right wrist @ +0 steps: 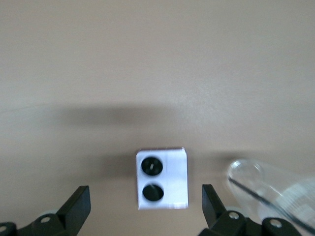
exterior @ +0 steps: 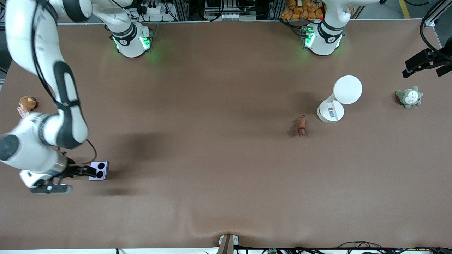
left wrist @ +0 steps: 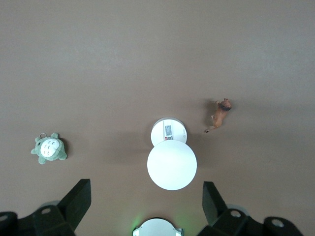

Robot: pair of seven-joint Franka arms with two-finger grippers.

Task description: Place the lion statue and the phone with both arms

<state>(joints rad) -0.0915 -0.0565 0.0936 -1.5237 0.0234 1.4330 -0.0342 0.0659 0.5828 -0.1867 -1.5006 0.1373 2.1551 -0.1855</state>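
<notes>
Square lilac phone (exterior: 99, 170), glossy black camera circles; slim reddish-brown lion statue (exterior: 301, 126).

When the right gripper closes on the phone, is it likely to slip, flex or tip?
The phone looks like a flat, rigid slab lying face-down, so it probably won't flex or tip. Its smooth casing may slip between the right gripper's open fingers, and, lying flat, it offers only thin edges to pinch.

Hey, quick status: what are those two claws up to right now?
Right claw open, just short of the phone. Left claw open, high over white lamp. Lion statue untouched beside it. Nothing blocking.
</notes>
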